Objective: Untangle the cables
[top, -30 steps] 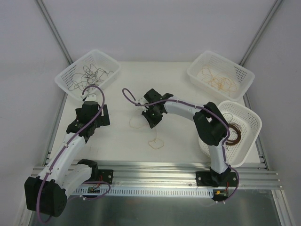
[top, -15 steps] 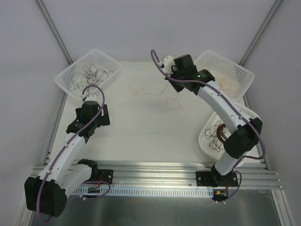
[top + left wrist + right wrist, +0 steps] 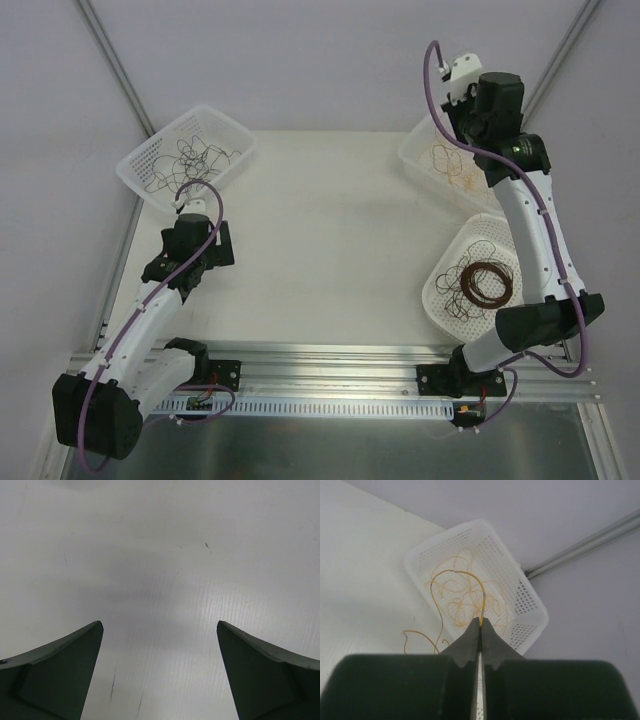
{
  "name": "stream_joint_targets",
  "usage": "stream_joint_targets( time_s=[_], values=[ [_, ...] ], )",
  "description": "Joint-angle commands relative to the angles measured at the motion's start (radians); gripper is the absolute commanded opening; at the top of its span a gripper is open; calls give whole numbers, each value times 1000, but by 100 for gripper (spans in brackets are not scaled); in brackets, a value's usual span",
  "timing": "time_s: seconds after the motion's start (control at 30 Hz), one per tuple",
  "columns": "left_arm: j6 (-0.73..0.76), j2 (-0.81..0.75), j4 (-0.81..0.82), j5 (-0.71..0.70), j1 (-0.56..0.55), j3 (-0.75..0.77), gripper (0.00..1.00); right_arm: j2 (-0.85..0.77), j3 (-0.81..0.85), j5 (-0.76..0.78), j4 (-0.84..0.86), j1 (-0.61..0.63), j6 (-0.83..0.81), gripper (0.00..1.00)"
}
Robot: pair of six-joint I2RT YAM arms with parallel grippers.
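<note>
Your right end effector point(image 3: 481, 622) pinches a yellow cable point(image 3: 456, 570) above the basket point(image 3: 526, 597) ahead; lower, then release it inside. Your left end effector point(image 3: 160, 635) hovers, jaws spread.

Right arm point(image 3: 527, 215) high and outstretched, jaws together; left arm point(image 3: 150, 310) low, jaws apart.
</note>
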Motion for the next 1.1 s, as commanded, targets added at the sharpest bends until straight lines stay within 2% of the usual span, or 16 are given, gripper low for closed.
stream_joint_targets(
  time_s=[0.0,0.2,0.47,0.63,1.07],
  values=[
    [21,13,24,13,8,1,99,-5,103,-20,79,-65,35,1],
    [22,44,24,13,9,7,99,25,191,-41,164,-161,67,1],
    [13,41,25,68,8,-5,99,145,211,-43,314,-316,168,1],
    [15,56,27,73,8,-10,99,252,234,-63,326,-372,225,1],
    [9,96,27,91,8,-11,99,509,52,-207,294,-409,453,1]
  ],
)
